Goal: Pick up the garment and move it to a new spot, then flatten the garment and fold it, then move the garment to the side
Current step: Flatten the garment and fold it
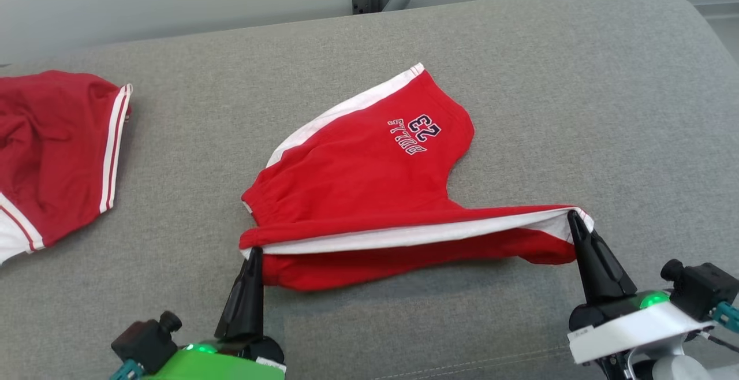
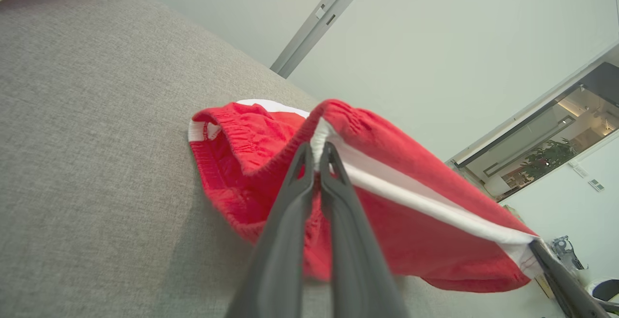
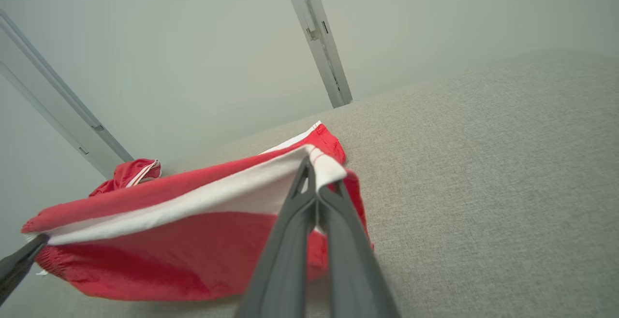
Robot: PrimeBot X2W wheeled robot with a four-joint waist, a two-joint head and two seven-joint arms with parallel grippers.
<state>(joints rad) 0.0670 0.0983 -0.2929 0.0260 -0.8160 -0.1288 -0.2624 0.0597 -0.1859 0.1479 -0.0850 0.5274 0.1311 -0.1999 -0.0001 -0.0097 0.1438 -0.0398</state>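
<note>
While both end effectors pinch its near edge, the red shorts (image 1: 369, 178) lie mid-frame in the head view on the grey cushion (image 1: 519, 79). The far leg with the printed number rests flat toward the upper centre, and the near side is raised off the fabric. At the lower left, the left end effector (image 1: 254, 251) has its fingers pressed together on the gathered waistband corner. At the lower right, the right end effector (image 1: 573, 213) is pressed together on the white-striped hem corner. Between them the white side stripe is pulled into a taut line, and a red layer sags beneath it.

To my eye this is the flattening step, or the start of a fold. Each grip seems to bite only a thin corner, so a hard pull apart could slip the cloth out of one pinch and drop that end in a heap. The sagging lower layer could also tuck under and crease as the edge is laid down. A second red garment (image 1: 52, 149) sits at the left edge, well apart, and a wide sweep that way could drag into it
</note>
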